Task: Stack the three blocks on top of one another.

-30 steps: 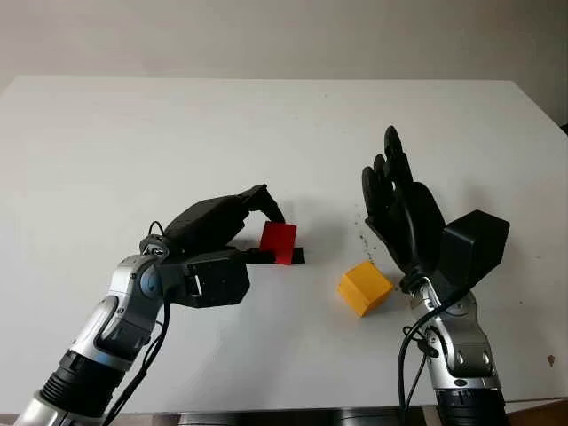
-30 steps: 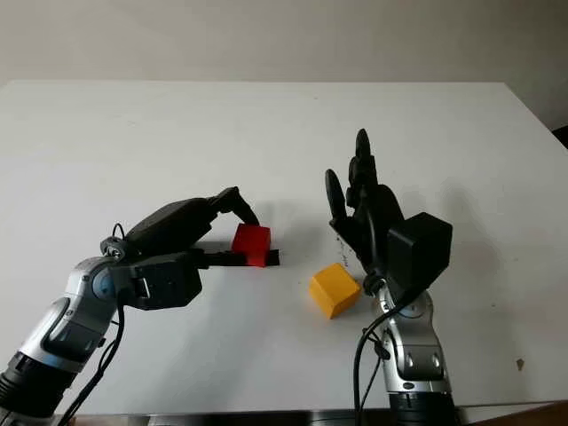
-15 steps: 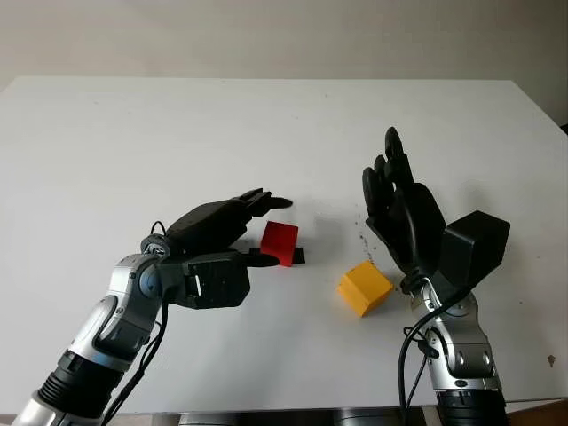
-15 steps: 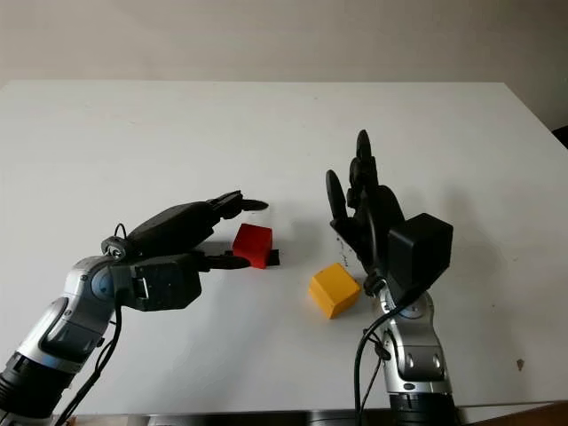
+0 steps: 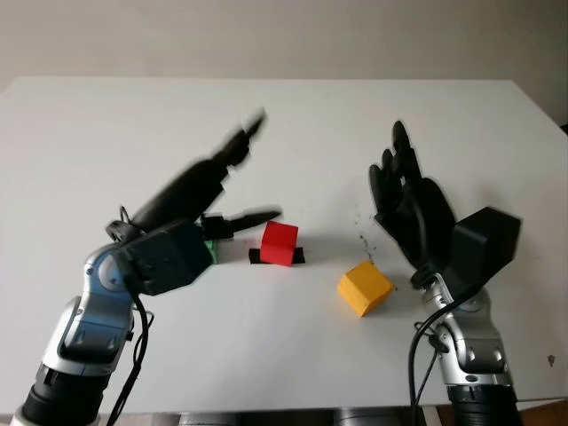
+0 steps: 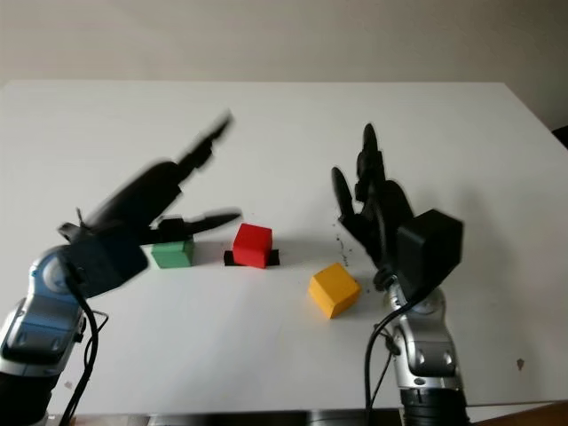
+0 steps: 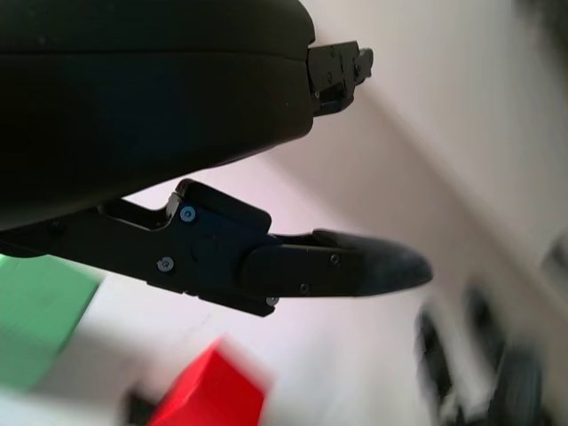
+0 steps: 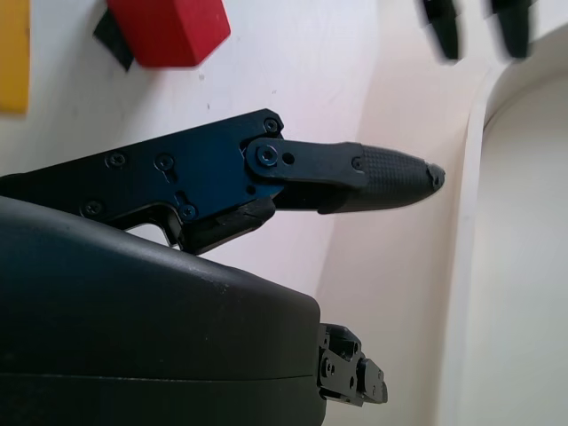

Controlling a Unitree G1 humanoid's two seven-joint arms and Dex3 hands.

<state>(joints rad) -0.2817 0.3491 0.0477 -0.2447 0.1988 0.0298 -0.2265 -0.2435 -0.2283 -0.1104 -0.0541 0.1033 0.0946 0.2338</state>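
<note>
My left hand (image 5: 209,182) is raised above the white table (image 5: 106,133), open and holding nothing; its upper fingers point up and away from me, while the lower finger (image 5: 253,216) reaches toward the red block (image 5: 280,242) without touching it. The hand's outline is blurred in both eye views.

The red block is a matte cube with clean edges, standing on a flat black base piece (image 5: 256,257) that shows at either side of it. It lies just beyond my left hand's lower fingertip, near the table's middle.

The green block (image 6: 172,252) is a matte cube resting on the table just beside my left hand's shell, to the left of the red block and apart from it.

The yellow block (image 5: 365,287) is a matte cube turned at an angle to the others, lying on the table nearer to me than the red block, just beside my right hand.

My right hand (image 5: 410,209) is open and holds nothing, upright above the table at the right, fingers pointing up, its black shell smooth and its fingertip pad (image 8: 390,177) finely textured.
</note>
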